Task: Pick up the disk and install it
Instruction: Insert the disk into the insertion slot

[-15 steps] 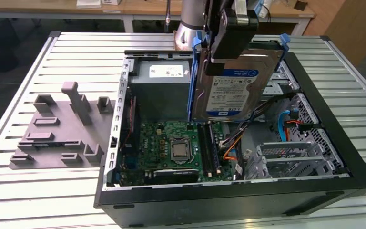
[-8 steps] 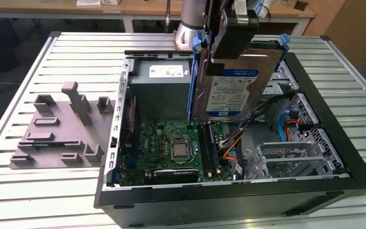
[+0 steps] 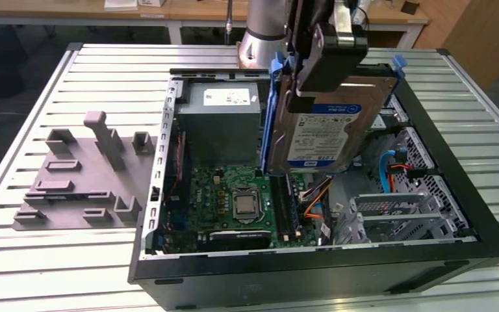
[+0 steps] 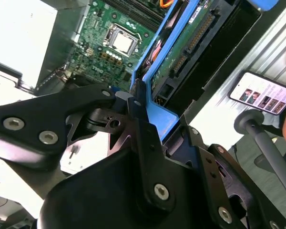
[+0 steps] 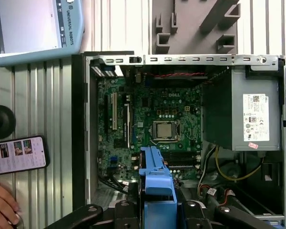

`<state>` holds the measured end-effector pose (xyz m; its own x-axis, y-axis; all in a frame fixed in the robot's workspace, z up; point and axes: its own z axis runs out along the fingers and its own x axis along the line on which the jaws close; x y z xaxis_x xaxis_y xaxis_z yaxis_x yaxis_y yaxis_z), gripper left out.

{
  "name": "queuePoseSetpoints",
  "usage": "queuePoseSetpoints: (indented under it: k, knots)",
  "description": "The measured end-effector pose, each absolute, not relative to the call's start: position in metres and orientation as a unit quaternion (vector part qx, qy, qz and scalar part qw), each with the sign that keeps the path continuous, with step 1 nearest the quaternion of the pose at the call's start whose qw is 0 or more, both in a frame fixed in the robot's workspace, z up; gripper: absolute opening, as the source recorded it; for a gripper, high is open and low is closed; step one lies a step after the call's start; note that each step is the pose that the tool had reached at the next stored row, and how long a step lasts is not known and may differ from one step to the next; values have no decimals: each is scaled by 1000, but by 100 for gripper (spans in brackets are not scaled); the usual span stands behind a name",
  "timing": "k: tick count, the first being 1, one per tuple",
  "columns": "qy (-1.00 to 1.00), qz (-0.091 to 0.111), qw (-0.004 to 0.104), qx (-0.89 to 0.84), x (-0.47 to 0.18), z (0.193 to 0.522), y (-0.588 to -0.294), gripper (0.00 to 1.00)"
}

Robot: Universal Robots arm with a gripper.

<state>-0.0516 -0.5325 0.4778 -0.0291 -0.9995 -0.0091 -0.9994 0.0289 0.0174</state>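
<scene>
Your arm's link is a smooth silver-grey metal cylinder [image 3: 260, 36] with a soft sheen. Your matte black gripper [image 4: 155, 121] is built from flat linkage plates [image 4: 43, 121] with rounded corners, pinned one over another. You can pick out bright silver round-head screws [image 4: 161, 192] set into them, two of them side by side on the broadest plate. The slim black fingers [image 4: 139, 129] are straight-edged bars. In the exterior view, a pale grey metal bar lies flat against the gripper's black body.
</scene>
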Motion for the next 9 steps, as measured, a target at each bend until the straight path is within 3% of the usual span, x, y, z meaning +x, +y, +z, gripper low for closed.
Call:
queuePoseSetpoints:
  k: [9]
  knots:
    - [-717,-9,3,697,-39,476,-549,36]
